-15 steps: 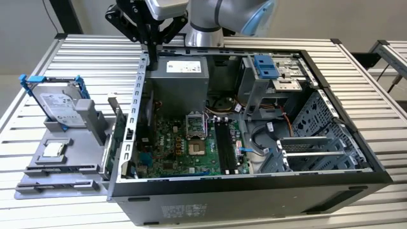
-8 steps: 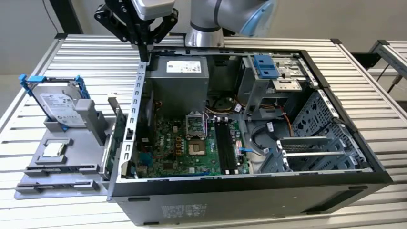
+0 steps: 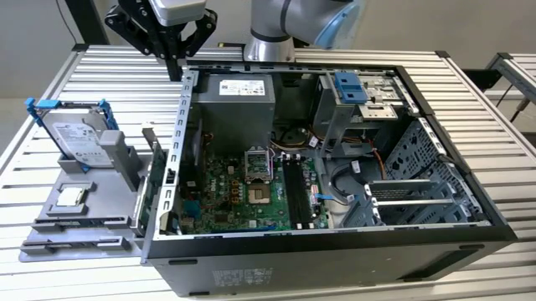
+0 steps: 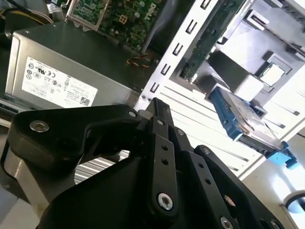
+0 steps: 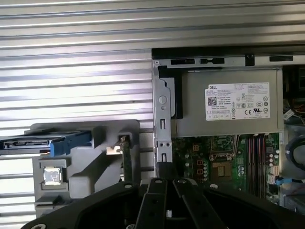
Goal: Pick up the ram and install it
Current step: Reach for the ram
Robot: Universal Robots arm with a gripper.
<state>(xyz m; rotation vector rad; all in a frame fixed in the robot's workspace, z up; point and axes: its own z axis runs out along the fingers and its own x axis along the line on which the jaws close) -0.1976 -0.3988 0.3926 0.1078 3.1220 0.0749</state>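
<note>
Currently the ram (image 5: 126,161) is standing on its edge in a slot of the grey moulded holder (image 5: 86,181), at the holder's front end, in front of the square chip. It is showing as a thin, flat, long dark green board. Over the ribbed metal table (image 3: 109,75), the black gripper (image 3: 174,72) is hanging by the case's rear corner, well apart from the ram, with its slim jointed fingers pressed together on nothing.
</note>
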